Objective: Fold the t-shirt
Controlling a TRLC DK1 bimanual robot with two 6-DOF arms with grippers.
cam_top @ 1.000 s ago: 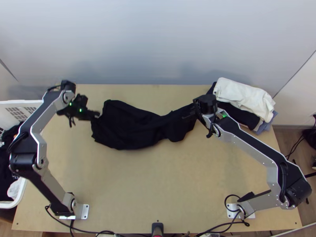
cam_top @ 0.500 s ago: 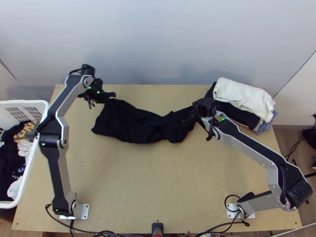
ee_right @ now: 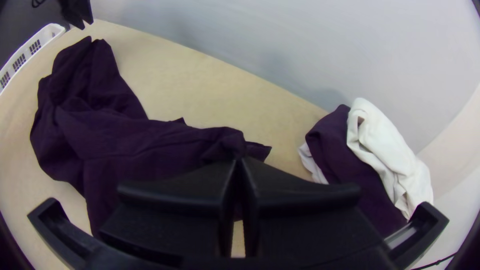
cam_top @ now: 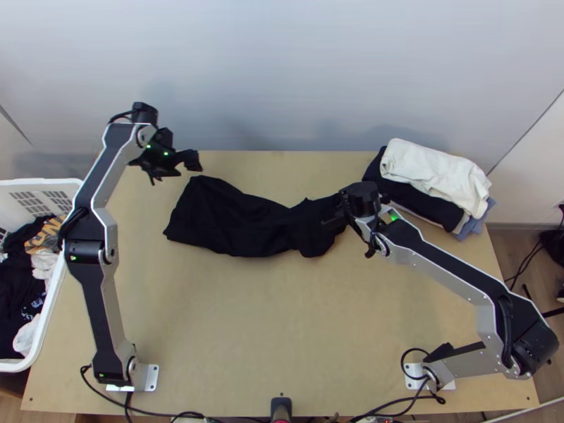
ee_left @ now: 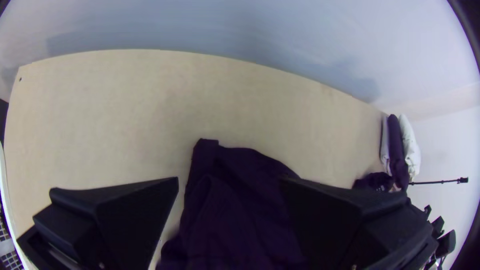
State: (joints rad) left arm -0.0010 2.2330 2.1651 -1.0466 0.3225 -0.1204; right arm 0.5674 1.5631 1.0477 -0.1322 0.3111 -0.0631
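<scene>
The black T-shirt (cam_top: 233,220) lies bunched toward the far edge of the desk (cam_top: 282,331). Straightening seems in hand: the right claw (ee_right: 241,161) grips one end; the open left claw (ee_left: 229,184) should probably pinch the far-left corner next.

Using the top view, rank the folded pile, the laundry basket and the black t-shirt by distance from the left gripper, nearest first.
1. Black t-shirt, right by the left gripper.
2. Laundry basket, at the table's left side.
3. Folded pile, far right corner.
</scene>
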